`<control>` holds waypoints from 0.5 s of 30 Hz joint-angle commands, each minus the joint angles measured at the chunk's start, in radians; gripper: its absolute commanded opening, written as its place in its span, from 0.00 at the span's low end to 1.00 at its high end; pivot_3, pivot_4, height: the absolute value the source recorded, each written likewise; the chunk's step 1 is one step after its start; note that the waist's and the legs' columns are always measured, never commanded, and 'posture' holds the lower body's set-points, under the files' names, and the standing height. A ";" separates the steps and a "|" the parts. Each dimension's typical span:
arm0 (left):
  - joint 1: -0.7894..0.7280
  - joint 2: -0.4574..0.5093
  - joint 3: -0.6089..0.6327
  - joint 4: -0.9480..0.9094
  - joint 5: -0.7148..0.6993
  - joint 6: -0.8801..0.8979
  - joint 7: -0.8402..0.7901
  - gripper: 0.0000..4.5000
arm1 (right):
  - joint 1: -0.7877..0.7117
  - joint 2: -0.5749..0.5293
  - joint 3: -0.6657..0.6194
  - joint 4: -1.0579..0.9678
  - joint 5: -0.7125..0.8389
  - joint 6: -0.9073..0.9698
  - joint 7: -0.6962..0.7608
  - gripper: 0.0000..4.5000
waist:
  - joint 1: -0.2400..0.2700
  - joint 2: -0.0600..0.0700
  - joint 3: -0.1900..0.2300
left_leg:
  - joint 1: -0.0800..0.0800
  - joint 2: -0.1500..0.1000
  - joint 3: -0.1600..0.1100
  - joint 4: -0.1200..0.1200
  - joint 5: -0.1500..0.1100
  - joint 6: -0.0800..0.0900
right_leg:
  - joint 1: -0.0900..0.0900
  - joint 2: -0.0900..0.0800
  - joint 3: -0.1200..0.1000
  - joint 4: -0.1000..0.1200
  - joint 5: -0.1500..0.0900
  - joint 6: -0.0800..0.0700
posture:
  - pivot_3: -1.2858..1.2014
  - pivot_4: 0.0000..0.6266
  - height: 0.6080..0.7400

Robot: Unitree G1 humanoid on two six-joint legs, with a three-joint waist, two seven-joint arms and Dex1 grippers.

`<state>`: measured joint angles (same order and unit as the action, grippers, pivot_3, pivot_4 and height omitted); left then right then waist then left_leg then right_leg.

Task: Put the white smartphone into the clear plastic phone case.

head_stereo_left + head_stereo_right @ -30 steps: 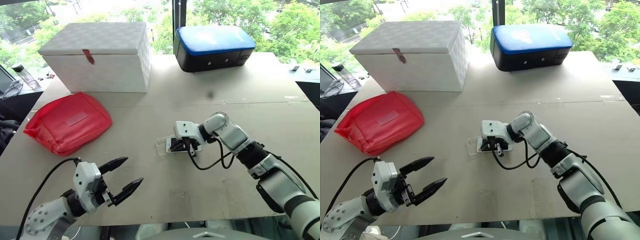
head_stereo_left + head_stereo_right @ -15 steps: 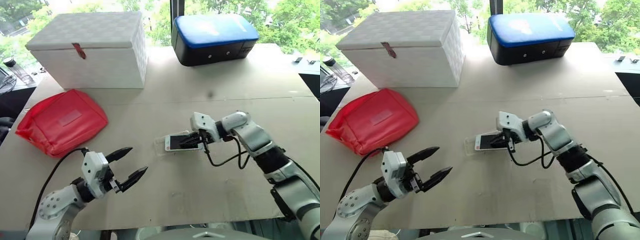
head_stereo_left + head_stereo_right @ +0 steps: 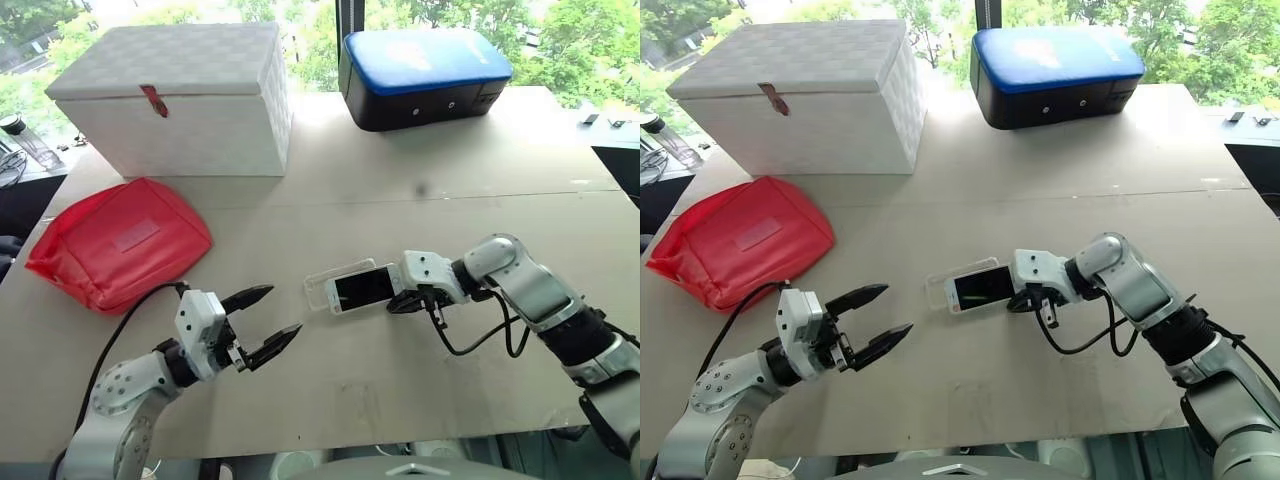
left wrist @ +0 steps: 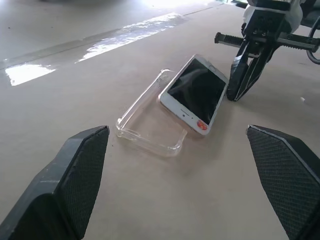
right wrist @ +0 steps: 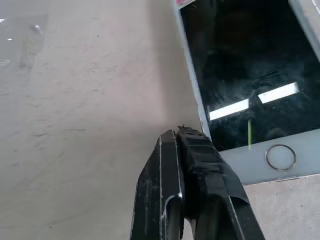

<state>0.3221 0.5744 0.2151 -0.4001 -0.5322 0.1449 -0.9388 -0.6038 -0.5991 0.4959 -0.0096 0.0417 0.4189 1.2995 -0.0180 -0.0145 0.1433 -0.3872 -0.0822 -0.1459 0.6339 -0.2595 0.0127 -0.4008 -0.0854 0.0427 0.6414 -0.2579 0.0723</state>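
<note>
My right gripper (image 3: 407, 303) is pinched shut, its tips at the white smartphone (image 3: 362, 288)'s near end. The phone lies askew, half over the clear plastic phone case (image 4: 149, 122) on the desk (image 3: 420, 190). Push off-centre and I reckon phone and case both skid. My left gripper (image 3: 268, 320) hangs wide open, well short.

White smartphone (image 5: 245, 80) cut off by right wrist view's edges
</note>
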 commanded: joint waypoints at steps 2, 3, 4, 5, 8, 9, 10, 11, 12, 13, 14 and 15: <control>0.002 0.008 0.003 -0.024 -0.004 0.002 0.006 1.00 | -0.040 0.021 -0.018 0.032 -0.021 0.008 -0.041 0.01 | 0.002 0.000 0.002 | 0.006 0.000 0.000 0.000 -0.001 0.001 | 0.007 0.000 0.000 0.000 0.000 0.000 | 0.52 0.24 1.00; 0.005 0.008 0.004 -0.027 -0.004 0.002 0.008 1.00 | -0.047 0.022 -0.020 0.031 -0.018 0.011 -0.037 0.01 | 0.003 0.000 0.002 | 0.006 0.000 0.000 0.000 -0.001 0.001 | 0.007 0.000 -0.001 0.000 0.000 0.000 | 0.52 0.24 1.00; 0.007 0.007 0.004 -0.030 -0.004 0.003 0.010 1.00 | -0.053 0.024 -0.024 0.031 -0.015 0.014 -0.036 0.01 | 0.004 0.000 0.002 | 0.006 0.000 -0.001 0.000 -0.001 0.001 | 0.007 0.001 -0.001 0.000 0.000 0.000 | 0.52 0.24 1.00; 0.010 0.006 0.003 -0.035 -0.004 0.005 0.015 1.00 | -0.058 0.026 -0.029 0.024 -0.002 0.026 -0.028 0.01 | 0.004 0.000 0.003 | 0.006 0.000 -0.001 0.000 0.000 0.001 | 0.007 0.004 -0.001 0.000 0.000 0.000 | 0.52 0.24 1.00; 0.019 0.001 0.000 -0.054 -0.005 0.014 0.030 1.00 | -0.051 0.017 -0.037 -0.061 0.078 0.097 0.040 0.01 | 0.005 -0.001 0.004 | 0.004 0.000 -0.001 0.000 0.001 -0.002 | 0.005 0.004 -0.001 -0.001 0.000 0.000 | 0.52 0.24 1.00; 0.022 0.000 -0.001 -0.059 -0.005 0.016 0.033 1.00 | -0.046 0.011 -0.036 -0.091 0.102 0.121 0.060 0.01 | 0.005 -0.001 0.005 | 0.003 0.000 -0.001 0.000 0.002 -0.003 | 0.004 0.004 -0.001 -0.001 0.000 0.000 | 0.52 0.24 1.00; 0.026 -0.001 -0.003 -0.066 -0.005 0.018 0.037 1.00 | -0.038 0.009 -0.026 -0.125 0.119 0.148 0.068 0.01 | 0.006 -0.001 0.005 | 0.002 0.000 -0.001 0.000 0.002 -0.003 | 0.004 0.003 -0.001 -0.002 0.000 0.000 | 0.52 0.24 1.00; 0.027 -0.001 -0.004 -0.071 -0.005 0.021 0.041 1.00 | -0.029 0.015 -0.012 -0.144 0.119 0.160 0.060 0.01 | 0.006 -0.001 0.005 | 0.001 0.000 -0.001 0.000 0.002 -0.003 | 0.004 0.002 -0.001 -0.003 0.000 0.000 | 0.52 0.24 1.00; 0.028 -0.001 -0.005 -0.074 -0.006 0.024 0.044 1.00 | -0.021 0.021 0.001 -0.151 0.115 0.166 0.048 0.01 | 0.007 -0.001 0.005 | 0.000 0.000 -0.001 0.000 0.002 -0.003 | 0.003 0.000 -0.001 -0.004 0.000 0.000 | 0.52 0.24 1.00; 0.029 -0.001 -0.006 -0.077 -0.007 0.026 0.046 1.00 | -0.016 0.024 0.009 -0.158 0.112 0.171 0.040 0.01 | 0.007 -0.001 0.005 | 0.000 0.000 -0.001 0.000 0.002 -0.003 | 0.003 0.000 -0.001 -0.004 0.000 0.000 | 0.52 0.24 1.00; 0.029 -0.001 -0.006 -0.080 -0.007 0.028 0.048 1.00 | -0.010 0.026 0.024 -0.153 0.099 0.165 0.031 0.01 | 0.007 -0.001 0.005 | 0.000 0.000 0.000 0.000 0.002 -0.003 | 0.003 -0.001 -0.001 -0.005 0.000 0.000 | 0.52 0.24 1.00; 0.028 0.000 -0.007 -0.082 -0.008 0.030 0.051 1.00 | -0.004 0.036 0.042 -0.135 0.072 0.138 0.010 0.01 | 0.007 -0.001 0.005 | 0.000 0.000 0.000 0.000 0.002 -0.003 | 0.003 -0.001 -0.001 -0.005 0.000 0.000 | 0.52 0.24 1.00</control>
<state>0.3423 0.5735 0.2077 -0.4430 -0.5331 0.1721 -0.8909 -0.6125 -0.5717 0.5180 -0.1395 0.1392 0.5834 1.3364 -0.0110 -0.0155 0.1482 -0.3873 -0.0828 -0.1461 0.6337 -0.2583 0.0103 -0.3979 -0.0865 0.0420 0.6369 -0.2581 0.0722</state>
